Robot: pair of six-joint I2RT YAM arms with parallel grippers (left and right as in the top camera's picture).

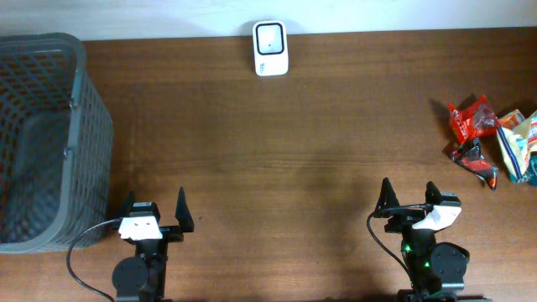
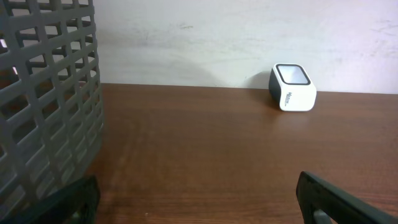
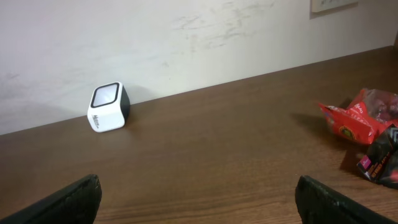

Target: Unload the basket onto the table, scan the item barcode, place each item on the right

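Note:
A white barcode scanner [image 1: 270, 48] with a dark window stands at the table's far edge, seen also in the left wrist view [image 2: 291, 88] and the right wrist view [image 3: 108, 107]. Snack packets lie at the right: a red one [image 1: 470, 118] [image 3: 356, 120], a black-and-red one [image 1: 475, 161] [image 3: 380, 163] and a blue-and-yellow one [image 1: 518, 144]. My left gripper [image 1: 154, 208] [image 2: 199, 199] rests open near the front edge, nothing between its fingers. My right gripper [image 1: 408, 197] [image 3: 199, 198] is open too, well short of the packets.
A grey mesh basket [image 1: 84, 117] [image 2: 50, 99] fills the table's left side, close to my left gripper. Bare brown wood lies between the grippers and the scanner. A pale wall backs the table.

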